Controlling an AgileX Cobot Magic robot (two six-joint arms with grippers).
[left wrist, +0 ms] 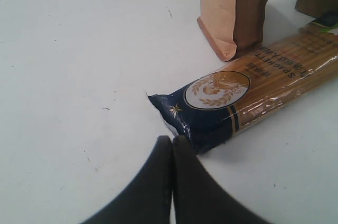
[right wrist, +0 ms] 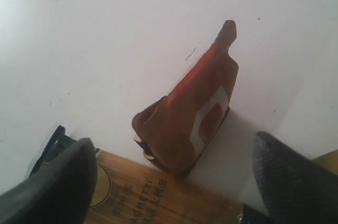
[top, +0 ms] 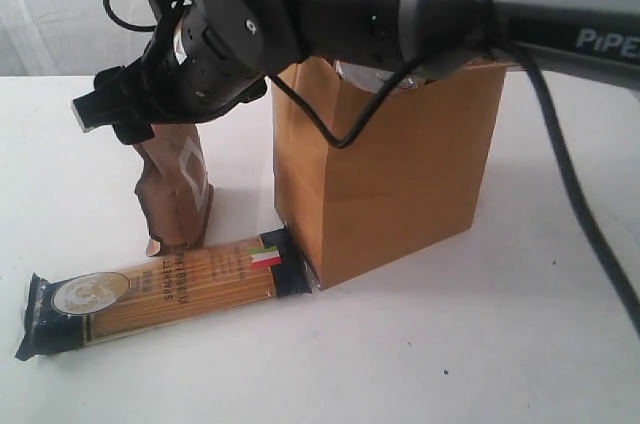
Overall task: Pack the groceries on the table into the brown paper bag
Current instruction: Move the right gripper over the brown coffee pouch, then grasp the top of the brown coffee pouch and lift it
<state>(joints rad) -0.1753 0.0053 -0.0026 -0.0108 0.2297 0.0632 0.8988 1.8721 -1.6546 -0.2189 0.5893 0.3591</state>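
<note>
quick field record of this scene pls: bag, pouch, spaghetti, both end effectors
brown paper bag: upright on the table
brown pouch: standing left of the bag in the exterior view
spaghetti packet: lying flat in front of both, one dark end at the bag's base
left end effector: shut, empty, by the packet's other dark end
right end effector: open, above the pouch, not gripping

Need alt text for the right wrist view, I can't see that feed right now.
A brown pouch stands on the white table, framed by the right gripper, whose jaws are wide open and not touching it. A spaghetti packet lies flat beside the pouch's base.
</note>
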